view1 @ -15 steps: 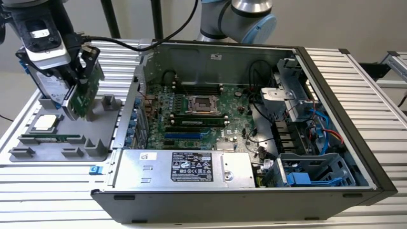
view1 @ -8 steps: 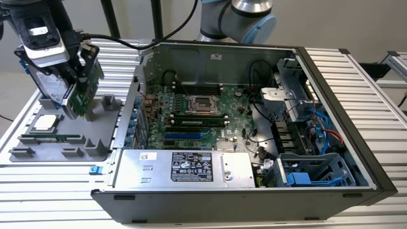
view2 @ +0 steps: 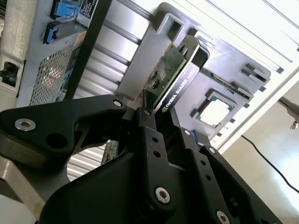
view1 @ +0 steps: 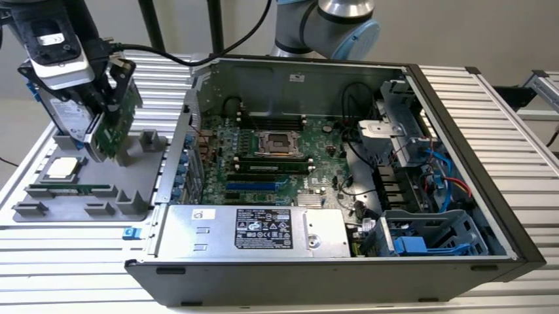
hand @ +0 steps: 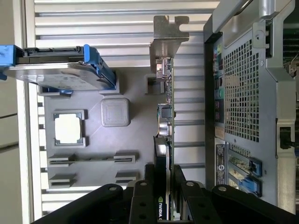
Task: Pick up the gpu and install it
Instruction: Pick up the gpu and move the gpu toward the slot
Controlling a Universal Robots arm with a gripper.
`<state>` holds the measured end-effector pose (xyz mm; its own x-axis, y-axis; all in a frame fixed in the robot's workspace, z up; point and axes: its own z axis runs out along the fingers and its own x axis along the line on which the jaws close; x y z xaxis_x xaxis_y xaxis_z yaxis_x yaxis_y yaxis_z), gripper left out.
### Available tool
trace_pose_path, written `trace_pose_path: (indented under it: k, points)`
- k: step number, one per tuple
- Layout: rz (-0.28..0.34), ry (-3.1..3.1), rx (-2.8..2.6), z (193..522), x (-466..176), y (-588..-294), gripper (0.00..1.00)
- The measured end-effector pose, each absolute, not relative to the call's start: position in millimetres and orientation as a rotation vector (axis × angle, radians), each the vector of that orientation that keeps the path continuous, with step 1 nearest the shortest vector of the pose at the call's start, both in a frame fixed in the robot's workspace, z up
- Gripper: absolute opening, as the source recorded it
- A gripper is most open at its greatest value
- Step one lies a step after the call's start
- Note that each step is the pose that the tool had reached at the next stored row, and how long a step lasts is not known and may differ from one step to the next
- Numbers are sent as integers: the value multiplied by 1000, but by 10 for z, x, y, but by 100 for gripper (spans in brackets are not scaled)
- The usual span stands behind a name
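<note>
ribbed metal table carries everything. the gpu is clamped on edge between the fingers of the gripper and hangs tilted over the grey tray, on the side of the tray nearest the computer case. whether its lower edge touches the tray i cannot tell. in the second wrist view the gripper grips the gpu with the green board on one face and the black shroud on the other. in the first wrist view the gpu shows edge-on, and its silver bracket is at the end far from the gripper.

the tray holds other parts. a silver hard drive in a blue frame stands upright just beside the gpu, on the side away from the case. a square processor lies flat in its own recess, and a thin green memory stick lies in a long slot near it.

beside the tray, on the exterior view's right, the case lies open. it contains a green motherboard, a silver power supply along the near wall and a drive cage with a blue part inside.
</note>
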<state>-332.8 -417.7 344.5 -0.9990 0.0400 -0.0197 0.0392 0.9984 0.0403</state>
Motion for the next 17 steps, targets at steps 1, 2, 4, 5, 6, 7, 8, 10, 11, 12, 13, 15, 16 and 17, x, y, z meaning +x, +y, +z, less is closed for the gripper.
trace_pose_path:
  k: [1,2,4,5,6,7,8,10,11,12,13,15,16,17]
  points:
    - [62,3120,62,3448,-3328,-4177,0]
    - [62,3120,62,3451,-3328,-4177,0]
    - [62,3120,62,3457,-3328,-4177,0]
    - [62,3120,62,3460,-3328,-4177,0]
    - [62,3120,62,3462,-3328,-4177,0]
    - [62,3120,62,3465,-3328,-4177,0]
    - [62,3120,62,3467,-3328,-4177,0]
    - [62,3120,62,3472,-3328,-4177,0]
    - [62,3120,62,3475,-3328,-4177,0]
    - [62,3120,62,3477,-3328,-4177,0]
    - [62,3120,62,3478,-3328,-4177,0]
    - [62,3120,62,3482,-3328,-4177,0]
    - [62,3120,62,3484,-3328,-4177,0]
    - [62,3120,62,3487,-3328,-4177,0]
